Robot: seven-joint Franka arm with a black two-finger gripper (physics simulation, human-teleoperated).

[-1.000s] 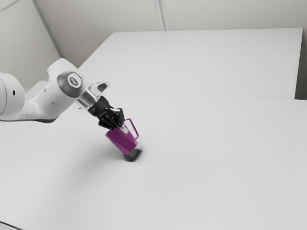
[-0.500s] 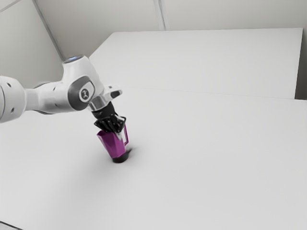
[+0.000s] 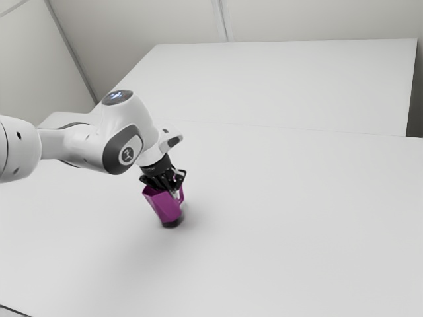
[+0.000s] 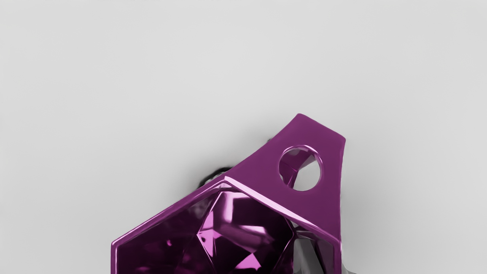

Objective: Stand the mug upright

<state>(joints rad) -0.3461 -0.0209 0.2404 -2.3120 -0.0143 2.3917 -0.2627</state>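
The purple mug (image 3: 164, 206) stands a little tilted low over the table in the exterior view, its open top leaning toward that view's left and its base near a dark shadow. At its rim, on the handle side, my gripper (image 3: 173, 189) is shut on the mug wall. Seen from the wrist, the mug (image 4: 300, 131) turns its open top and faceted inside toward the camera, its handle pointing away; one finger of the gripper (image 4: 328, 262) is inside the rim and a bit of the other outside. Whether the base touches the table cannot be told.
The white table (image 3: 284, 224) extends around the mug. Behind it a long pale panel (image 3: 284, 86) runs across the exterior view, and a dark line crosses that view's lower left corner.
The mug, held throughout, has swung from a strong tilt to a more upright one. My hand has turned steeper with it, and the arm has shifted toward the exterior view's right.
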